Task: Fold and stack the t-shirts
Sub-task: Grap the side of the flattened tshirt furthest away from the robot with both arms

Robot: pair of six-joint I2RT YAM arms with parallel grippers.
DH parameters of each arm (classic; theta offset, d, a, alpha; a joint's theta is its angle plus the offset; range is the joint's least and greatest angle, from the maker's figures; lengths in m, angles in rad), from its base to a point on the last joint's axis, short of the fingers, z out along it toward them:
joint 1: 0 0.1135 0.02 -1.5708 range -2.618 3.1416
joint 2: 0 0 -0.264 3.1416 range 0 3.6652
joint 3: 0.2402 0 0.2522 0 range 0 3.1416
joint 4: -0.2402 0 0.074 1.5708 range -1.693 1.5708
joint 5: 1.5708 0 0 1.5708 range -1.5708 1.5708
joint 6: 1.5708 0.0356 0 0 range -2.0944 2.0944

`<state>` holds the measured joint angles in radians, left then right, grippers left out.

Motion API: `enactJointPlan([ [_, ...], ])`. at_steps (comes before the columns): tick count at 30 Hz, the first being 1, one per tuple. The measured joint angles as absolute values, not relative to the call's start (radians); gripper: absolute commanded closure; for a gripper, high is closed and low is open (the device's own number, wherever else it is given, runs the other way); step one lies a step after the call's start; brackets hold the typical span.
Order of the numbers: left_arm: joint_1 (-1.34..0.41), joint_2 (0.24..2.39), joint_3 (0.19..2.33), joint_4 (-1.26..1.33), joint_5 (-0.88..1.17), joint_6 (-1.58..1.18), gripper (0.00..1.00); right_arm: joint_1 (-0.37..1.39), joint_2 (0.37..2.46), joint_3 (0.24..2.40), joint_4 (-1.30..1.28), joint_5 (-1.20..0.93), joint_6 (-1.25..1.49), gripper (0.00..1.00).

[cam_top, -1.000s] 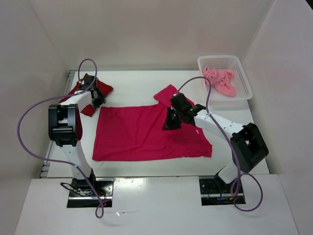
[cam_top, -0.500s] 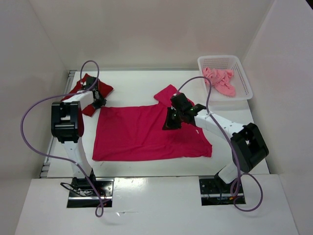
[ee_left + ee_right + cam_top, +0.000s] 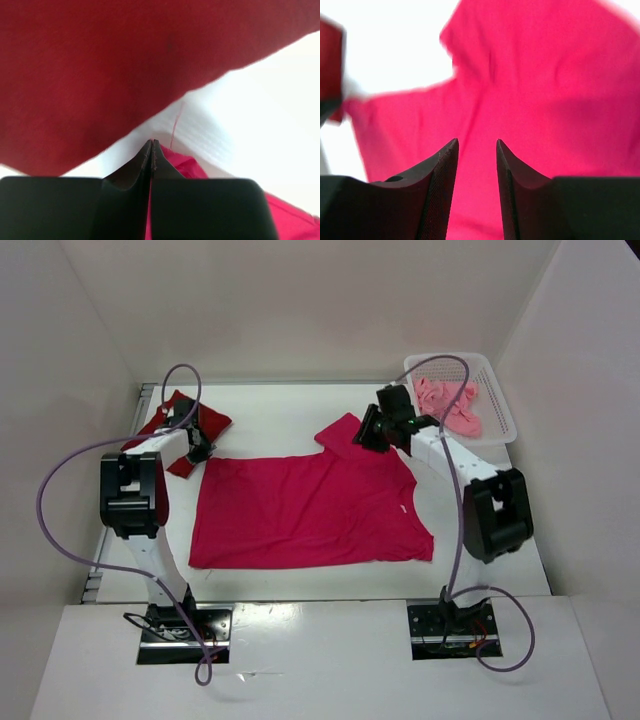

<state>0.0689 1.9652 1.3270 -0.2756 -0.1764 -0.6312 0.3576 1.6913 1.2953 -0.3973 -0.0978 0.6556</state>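
A bright magenta-pink t-shirt lies spread flat in the middle of the table. At the back left sits a dark red t-shirt, folded into a bundle. My left gripper is down at the magenta shirt's back left corner. In the left wrist view the gripper is shut, with a fold of magenta cloth pinched between its jaws and the dark red shirt just beyond. My right gripper hovers open over the magenta shirt's back sleeve, holding nothing. A light salmon pink t-shirt lies crumpled in the basket.
A white mesh basket stands at the back right corner, against the right wall. White walls close the table in at the back and on both sides. Both arms' purple cables loop above the table.
My right gripper left its place above the magenta shirt's middle, opened, and swung back and right to the sleeve. My left gripper closed at the shirt's back left corner.
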Motion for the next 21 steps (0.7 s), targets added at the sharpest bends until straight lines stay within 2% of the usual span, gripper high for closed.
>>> enactJointPlan([
  [5, 0.069, 1.903, 1.293, -0.267, -0.179, -0.632, 1.00, 0.355, 1.907, 1.514, -0.375, 0.038, 0.597, 0.55],
  [12, 0.069, 1.859, 1.251, -0.259, -0.185, -0.632, 1.00, 0.349, 2.252, 1.928, -0.419, 0.188, 0.499, 0.49],
  [21, 0.069, 1.848, 1.234, -0.260, -0.183, -0.633, 1.00, 0.349, 2.633, 2.447, -0.561, 0.259, 0.416, 0.49],
])
